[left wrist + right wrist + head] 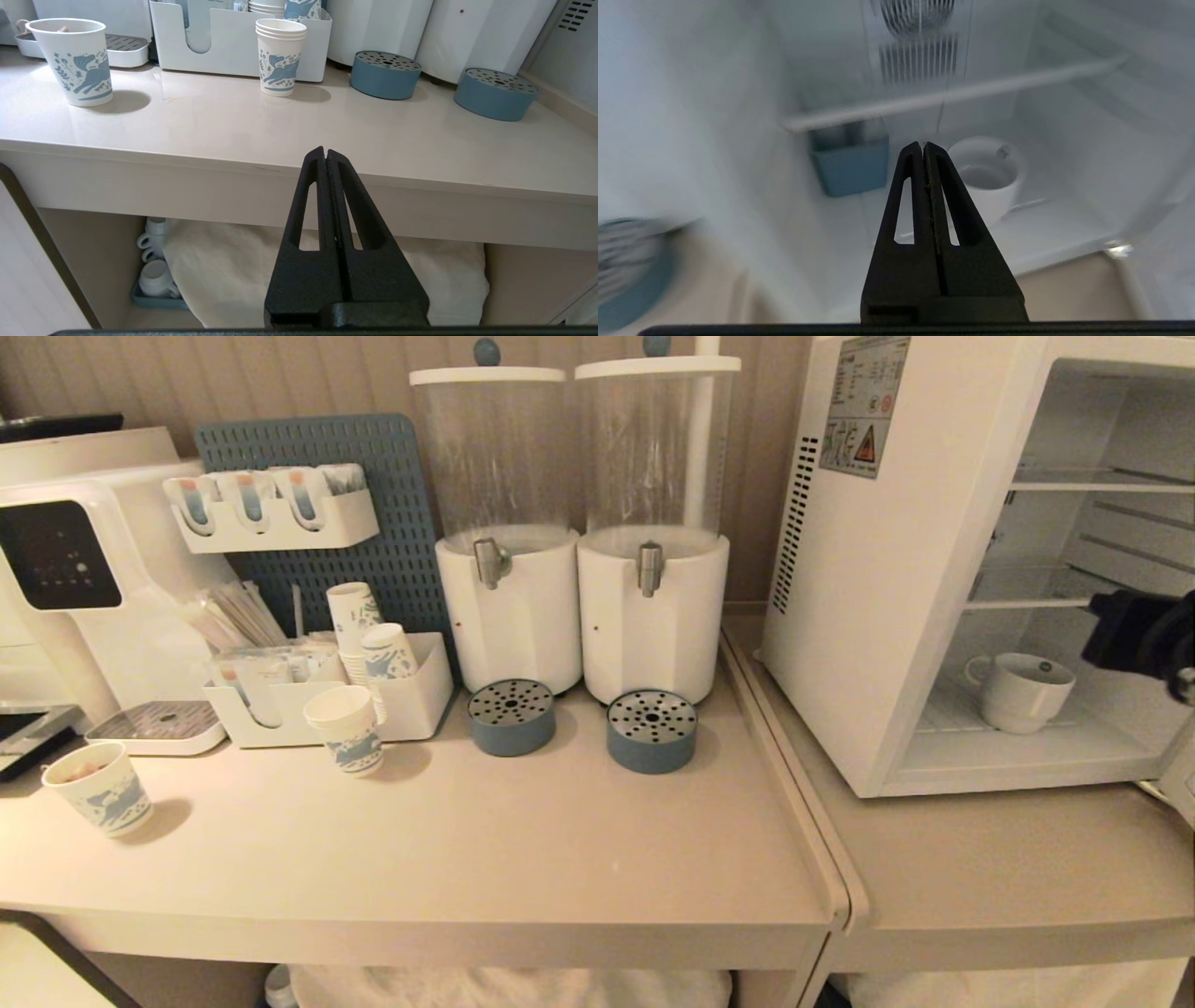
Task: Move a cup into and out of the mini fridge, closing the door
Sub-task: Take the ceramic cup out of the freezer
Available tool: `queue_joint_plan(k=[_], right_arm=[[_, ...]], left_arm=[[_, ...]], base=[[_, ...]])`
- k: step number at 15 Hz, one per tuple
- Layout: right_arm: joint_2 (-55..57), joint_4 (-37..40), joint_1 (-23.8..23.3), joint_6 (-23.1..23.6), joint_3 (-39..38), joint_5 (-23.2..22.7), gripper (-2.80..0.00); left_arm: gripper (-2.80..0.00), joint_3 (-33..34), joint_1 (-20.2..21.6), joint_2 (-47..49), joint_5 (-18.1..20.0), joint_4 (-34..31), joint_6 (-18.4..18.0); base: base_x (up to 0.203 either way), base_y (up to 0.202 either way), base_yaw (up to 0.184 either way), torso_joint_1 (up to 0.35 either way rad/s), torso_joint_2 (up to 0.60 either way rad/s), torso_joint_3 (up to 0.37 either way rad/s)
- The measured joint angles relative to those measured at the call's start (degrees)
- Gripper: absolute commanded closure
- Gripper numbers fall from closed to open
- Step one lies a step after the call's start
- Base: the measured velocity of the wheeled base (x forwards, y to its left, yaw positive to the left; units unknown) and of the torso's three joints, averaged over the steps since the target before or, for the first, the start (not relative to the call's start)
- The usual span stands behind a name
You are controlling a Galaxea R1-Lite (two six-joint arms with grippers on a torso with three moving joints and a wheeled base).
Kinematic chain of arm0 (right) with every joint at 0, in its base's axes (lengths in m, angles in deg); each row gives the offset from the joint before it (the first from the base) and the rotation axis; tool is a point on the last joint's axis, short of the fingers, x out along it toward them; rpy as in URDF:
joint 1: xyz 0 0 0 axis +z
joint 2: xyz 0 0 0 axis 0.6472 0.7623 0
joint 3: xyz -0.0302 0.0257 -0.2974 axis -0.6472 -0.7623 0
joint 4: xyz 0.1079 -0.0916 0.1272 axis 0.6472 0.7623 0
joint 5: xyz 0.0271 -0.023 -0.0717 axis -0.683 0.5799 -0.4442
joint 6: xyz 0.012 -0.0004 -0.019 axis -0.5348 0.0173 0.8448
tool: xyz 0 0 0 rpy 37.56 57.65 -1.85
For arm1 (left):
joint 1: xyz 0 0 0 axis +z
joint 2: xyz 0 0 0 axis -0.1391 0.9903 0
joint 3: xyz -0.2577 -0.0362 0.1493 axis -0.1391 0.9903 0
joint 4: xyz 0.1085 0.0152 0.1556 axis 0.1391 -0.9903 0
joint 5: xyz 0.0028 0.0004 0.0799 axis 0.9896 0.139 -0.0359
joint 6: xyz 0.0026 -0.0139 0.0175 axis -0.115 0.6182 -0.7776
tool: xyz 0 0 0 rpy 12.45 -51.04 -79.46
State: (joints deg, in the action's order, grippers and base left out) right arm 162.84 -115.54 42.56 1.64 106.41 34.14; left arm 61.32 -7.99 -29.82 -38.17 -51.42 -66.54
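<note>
Cup inside mini fridge — just beyond right gripper, fingers pressed together, empty

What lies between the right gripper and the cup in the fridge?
Nothing: in the right wrist view only bare white fridge floor separates the shut right gripper from the cup. The head view shows the same open gap inside the mini fridge.

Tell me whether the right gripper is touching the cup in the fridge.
Apart. In the head view the right gripper sits at the fridge opening, with bare fridge interior between it and the cup on the bottom shelf.
</note>
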Motion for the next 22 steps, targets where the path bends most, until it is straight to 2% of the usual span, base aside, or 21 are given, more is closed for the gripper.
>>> queue_joint_plan(k=[2,3,5,7,13,15,22], right_arm=[[9.2,-12.1,0.9,0.5,-2.9,3.7,0.00],[13.5,-18.7,1.2,1.1,-4.2,5.4,-2.80],[20.8,-30.5,1.5,2.7,-6.0,7.7,-2.80],[25.5,-37.6,1.6,4.4,-6.0,8.8,-2.80],[32.2,-42.2,0.8,5.8,-5.3,10.3,-2.80],[35.0,-44.6,-0.9,6.7,-4.4,10.1,-2.80],[37.7,-45.2,-3.0,7.0,-4.4,10.6,-2.80]], left_arm=[[0.00,0.0,0.0,0.0,0.0,-0.1,-0.1],[0.00,0.0,0.0,0.0,0.1,-0.1,-0.2],[0.00,0.0,0.0,0.0,0.1,-0.1,-0.3],[0.00,0.0,0.0,0.0,0.1,-0.1,-0.2],[0.00,0.0,0.0,0.0,0.3,0.0,-0.5],[0.00,0.0,0.0,0.0,0.3,0.0,-0.5],[0.00,0.0,0.0,0.0,0.4,0.0,-1.0]], base=[[0.000,0.000,0.000,0.000,0.00,0.000],[0.000,0.000,0.000,0.000,0.00,0.000],[0.000,0.000,0.000,0.000,0.00,0.000],[0.000,0.000,0.000,0.000,0.00,0.000],[0.000,0.000,0.000,0.000,0.00,0.000],[0.000,0.000,0.000,0.000,0.00,0.000],[0.000,0.000,0.000,0.000,0.00,0.000]])
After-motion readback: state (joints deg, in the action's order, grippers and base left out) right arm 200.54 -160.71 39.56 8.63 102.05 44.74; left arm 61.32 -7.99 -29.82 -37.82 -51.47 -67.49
